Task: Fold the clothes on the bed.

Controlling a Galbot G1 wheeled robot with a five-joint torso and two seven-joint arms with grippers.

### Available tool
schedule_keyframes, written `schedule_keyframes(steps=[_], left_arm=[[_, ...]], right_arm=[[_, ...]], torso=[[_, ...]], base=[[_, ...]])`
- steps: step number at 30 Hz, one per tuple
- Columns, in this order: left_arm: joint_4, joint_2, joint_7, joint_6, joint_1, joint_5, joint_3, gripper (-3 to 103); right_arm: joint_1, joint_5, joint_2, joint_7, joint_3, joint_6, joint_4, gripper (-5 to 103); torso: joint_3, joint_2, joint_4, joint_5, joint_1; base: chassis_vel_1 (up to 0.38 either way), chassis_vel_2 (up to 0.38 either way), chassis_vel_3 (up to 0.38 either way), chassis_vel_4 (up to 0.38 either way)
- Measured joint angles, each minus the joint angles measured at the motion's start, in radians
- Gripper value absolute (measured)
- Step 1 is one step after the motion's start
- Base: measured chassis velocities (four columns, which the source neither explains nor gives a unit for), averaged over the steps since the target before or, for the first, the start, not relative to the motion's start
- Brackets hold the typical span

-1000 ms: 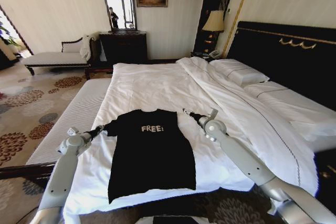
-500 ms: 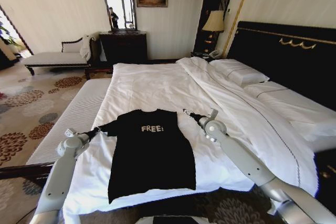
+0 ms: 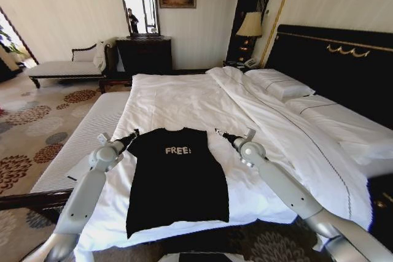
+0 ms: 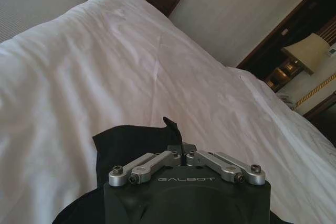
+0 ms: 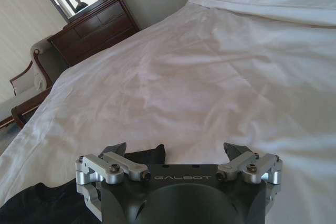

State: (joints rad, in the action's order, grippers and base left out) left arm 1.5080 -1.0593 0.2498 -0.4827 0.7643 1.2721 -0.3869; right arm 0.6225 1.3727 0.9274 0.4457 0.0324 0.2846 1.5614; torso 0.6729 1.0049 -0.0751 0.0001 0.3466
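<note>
Black soft-fabric short-sleeved T-shirt (image 3: 177, 179) with white "FREE!" lettering lies flat on the large white-sheeted bed (image 3: 184, 99), a gripper at each shoulder.

The shirt lies chest-up near the foot of the bed, collar toward the middle of the mattress and hem at the near edge. The left gripper (image 3: 132, 134) is at the shirt's left sleeve; in the left wrist view its fingers are clenched together on a pinch of black fabric (image 4: 172, 129) that stands up between them. The right gripper (image 3: 218, 132) rests just beside the right shoulder, its fingers (image 5: 116, 149) spread apart and released, with the shirt's edge (image 5: 142, 157) lying on the white sheet between them. White pillows (image 3: 279, 83) lie by the dark gold-trimmed headboard (image 3: 331, 69).
</note>
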Motion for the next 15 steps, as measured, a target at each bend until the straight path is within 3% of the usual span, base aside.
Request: schedule_keyframes(steps=[15], left_arm=[[-0.069, -0.074, -0.001, 0.004, -0.046, -0.094, 0.111, 0]], right_arm=[[0.013, -0.009, 0.005, 0.0, 0.001, -0.003, 0.003, 100]], torso=[[0.0, 0.0, -0.0001, -0.0001, 0.0]], base=[[0.0, 0.0, 0.0, 0.0]])
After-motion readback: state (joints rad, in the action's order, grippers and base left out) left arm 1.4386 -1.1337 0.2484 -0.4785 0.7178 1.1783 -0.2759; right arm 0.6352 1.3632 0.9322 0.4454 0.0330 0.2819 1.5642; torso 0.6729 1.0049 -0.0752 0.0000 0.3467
